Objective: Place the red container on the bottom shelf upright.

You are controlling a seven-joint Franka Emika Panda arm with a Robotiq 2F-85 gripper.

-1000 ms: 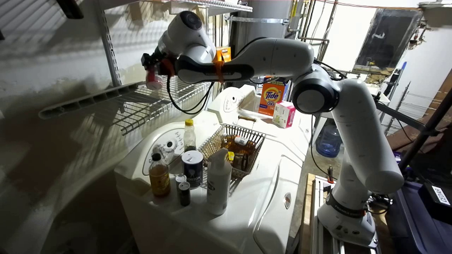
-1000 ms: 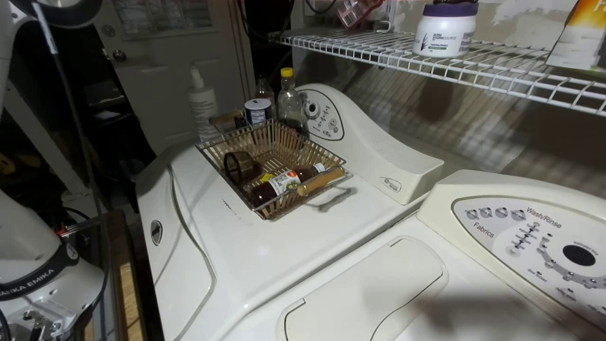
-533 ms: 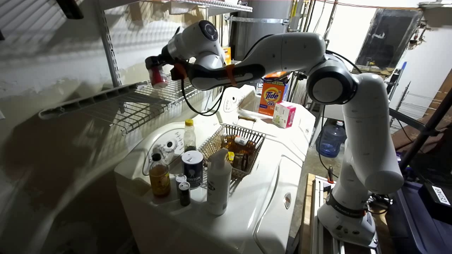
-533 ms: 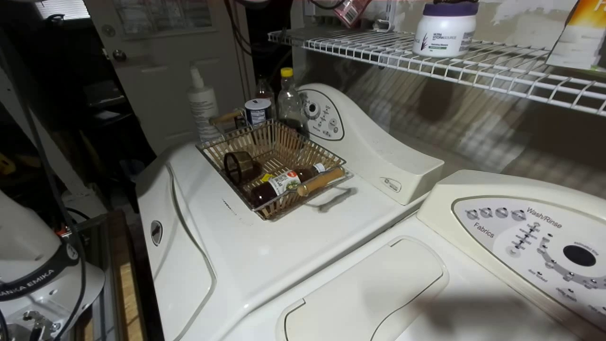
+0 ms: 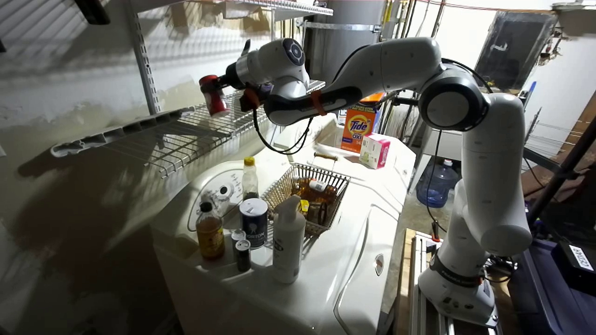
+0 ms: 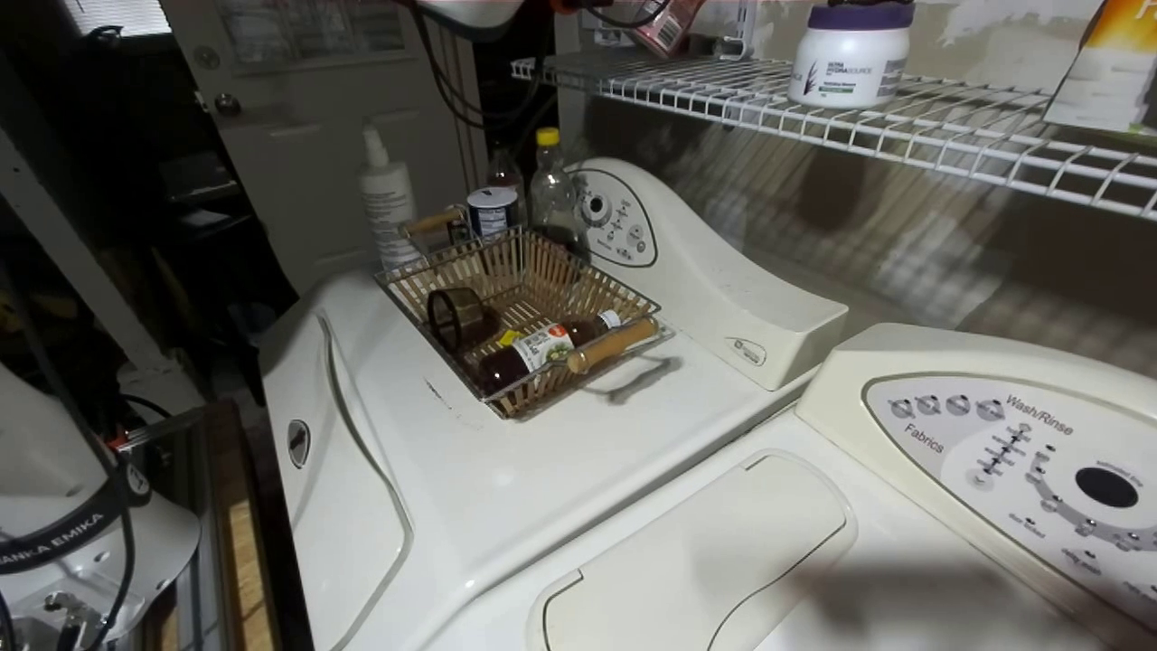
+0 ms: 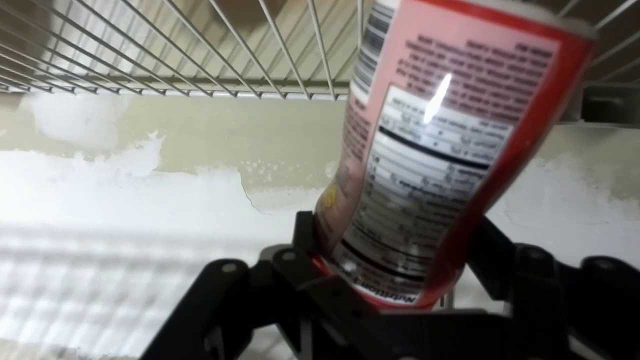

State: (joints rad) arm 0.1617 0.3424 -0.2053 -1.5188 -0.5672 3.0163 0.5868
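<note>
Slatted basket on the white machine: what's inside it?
A labelled brown bottle, lying down, and a brown round-rimmed item. Something yellow shows between them, too small to identify. What lies beneath the bottle is hidden.

In the wrist view the red container [image 7: 430, 145] reaches past the jaws, its pale end partly cut off by the top edge, its end between the jaws partly hidden by the black fingers [image 7: 304, 235]; its small print is blurred. In an exterior view the arm [image 5: 400, 65] behind the jaws hides a stretch of the bottom shelf [image 5: 200, 139], and below the jaws the spray bottle [image 5: 288, 246] hides part of the basket [image 5: 278, 186]. In an exterior view the top edge cuts away the jaws, part of the red container and, well apart from them, a dark thing [image 6: 872, 3] on the tub [image 6: 850, 59]; the right edge crops a carton [image 6: 1103, 77].
</note>
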